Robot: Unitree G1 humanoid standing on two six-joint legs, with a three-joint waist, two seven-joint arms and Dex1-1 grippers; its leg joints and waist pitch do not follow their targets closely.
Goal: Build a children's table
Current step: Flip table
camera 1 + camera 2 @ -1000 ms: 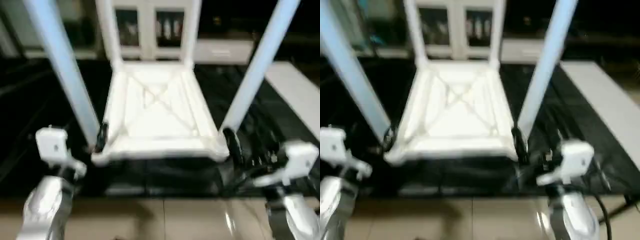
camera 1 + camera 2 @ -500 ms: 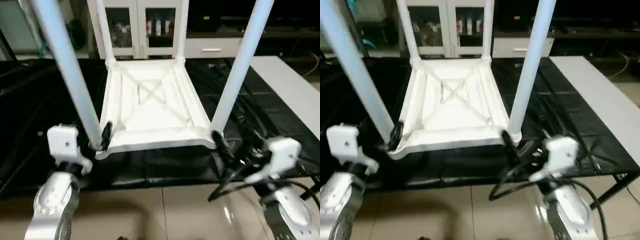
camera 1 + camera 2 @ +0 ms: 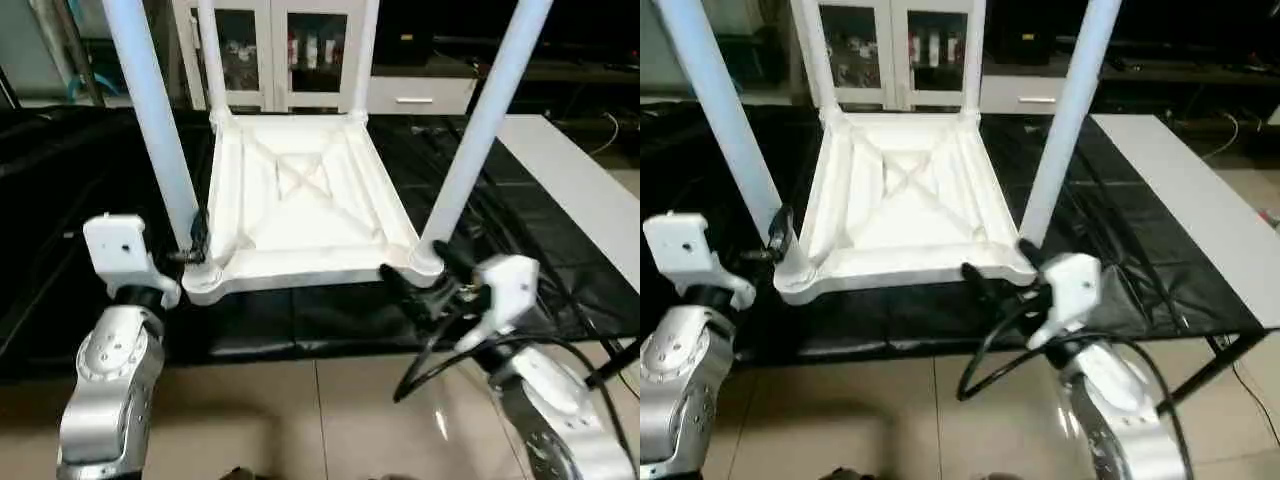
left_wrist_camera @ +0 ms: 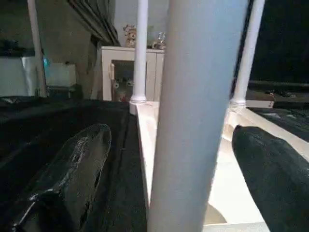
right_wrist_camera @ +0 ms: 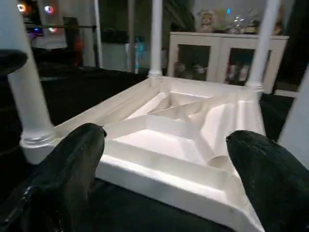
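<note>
Since the earlier frame, my right gripper [image 3: 992, 277] has shifted from the near right leg [image 3: 478, 140] toward the tabletop [image 3: 300, 205] edge. Both grippers released; left gripper [image 4: 169, 193] straddles the near left leg [image 3: 152, 120]. Tabletop lies inverted on black-covered surface [image 3: 70, 230].

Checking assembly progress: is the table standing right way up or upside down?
Upside down. The tabletop lies on the black-covered surface with its ribbed underside facing up, and four legs rise from its corner sockets.
</note>
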